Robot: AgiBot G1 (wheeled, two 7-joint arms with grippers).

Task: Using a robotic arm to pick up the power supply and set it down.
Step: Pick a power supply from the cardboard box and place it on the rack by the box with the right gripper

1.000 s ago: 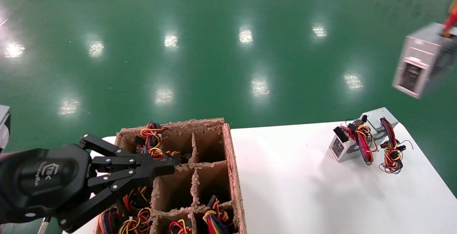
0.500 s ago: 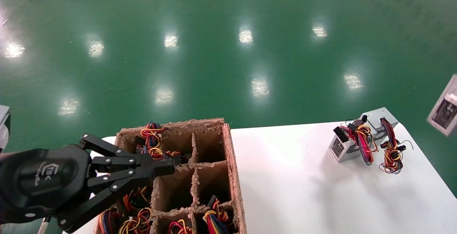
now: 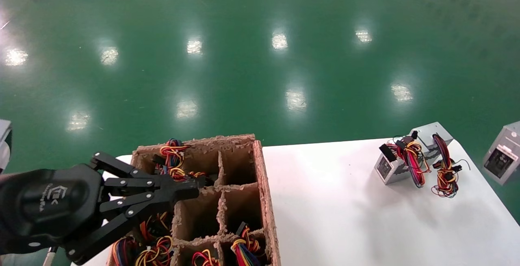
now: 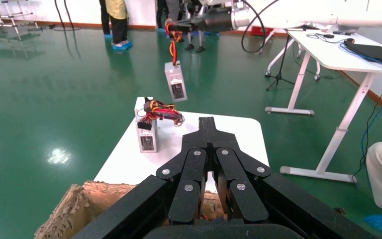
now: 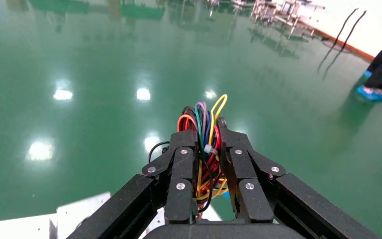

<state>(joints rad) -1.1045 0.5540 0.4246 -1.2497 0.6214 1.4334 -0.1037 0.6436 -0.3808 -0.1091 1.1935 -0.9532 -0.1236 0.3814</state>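
**Power supply hangs by its wires off the table's right edge**

The power supply [image 3: 502, 158] is a small silver-grey metal box with a dark rectangular panel on its near face. It sits at the right edge of the head view, in the air beyond the white table [image 3: 345, 217], tilted. In the left wrist view the same box [image 4: 175, 87] dangles from a red, yellow and orange wire bundle [image 5: 204, 144]. The right gripper [image 5: 206, 164] has its black multi-link fingers clamped on that bundle, which bulges out between them in loops. Its white tubular arm [image 4: 298, 14] reaches across the top of the left wrist view.

On the table's far right corner rest two more silver boxes [image 3: 392, 168], draped with tangled coloured wiring [image 3: 445, 172].

The left gripper [image 3: 191, 189] lies at the lower left of the head view, black and angular, with visible screws on its links. Its fingers are pressed together with nothing between them, and the tips sit over a rough, fibrous brown cardboard crate [image 3: 264, 193] divided into compartments. Several of these hold coils of coloured wire.
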